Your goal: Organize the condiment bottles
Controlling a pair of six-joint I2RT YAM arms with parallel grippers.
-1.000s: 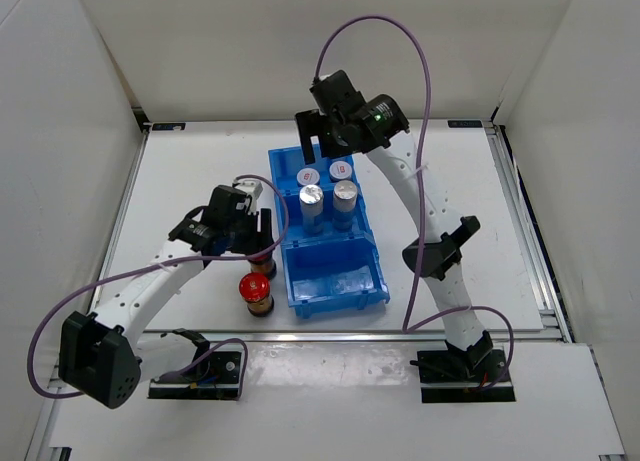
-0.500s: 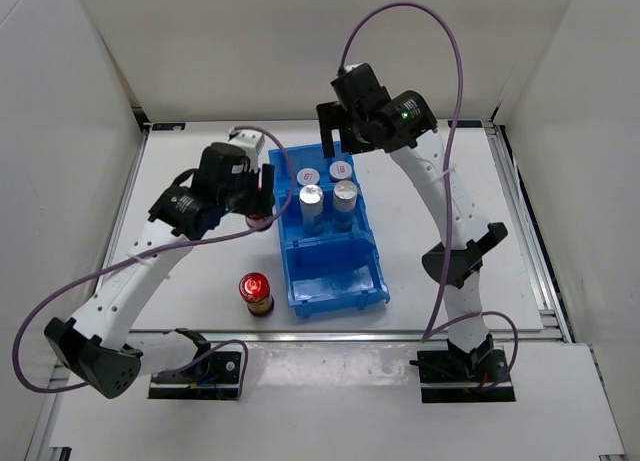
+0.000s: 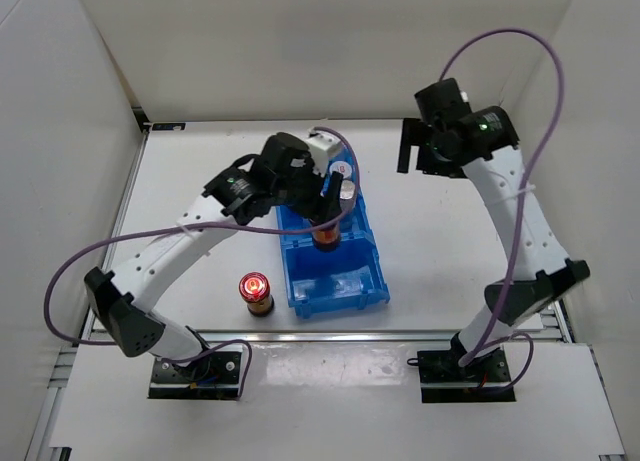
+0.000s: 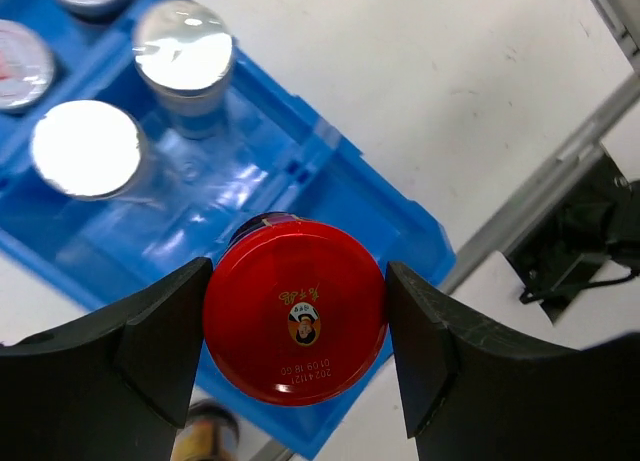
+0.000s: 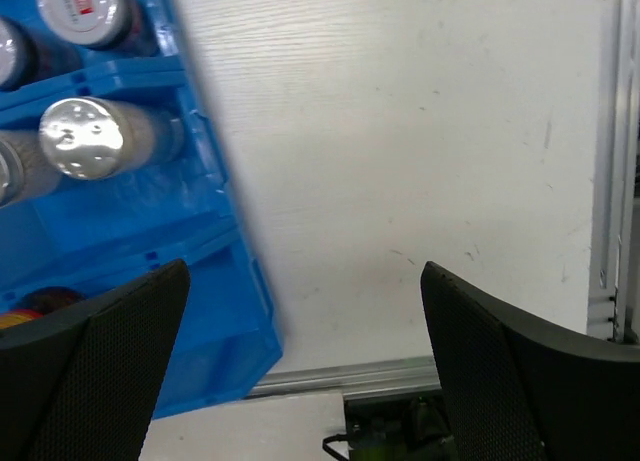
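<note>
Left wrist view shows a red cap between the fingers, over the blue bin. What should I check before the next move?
1. Grip: left gripper shut on the held red-capped bottle, one finger on each side of the cap: ok.
2. Target: the near compartment of the blue bin holds no other bottle: ok.
3. Held bottle seated on the bin floor: not ok.
4. Silver-capped bottles upright in the middle compartment: ok.
5. Right gripper open, off to the bin's right: ok.
6. Second red-capped bottle stands on the table, outside the bin: not ok.
</note>
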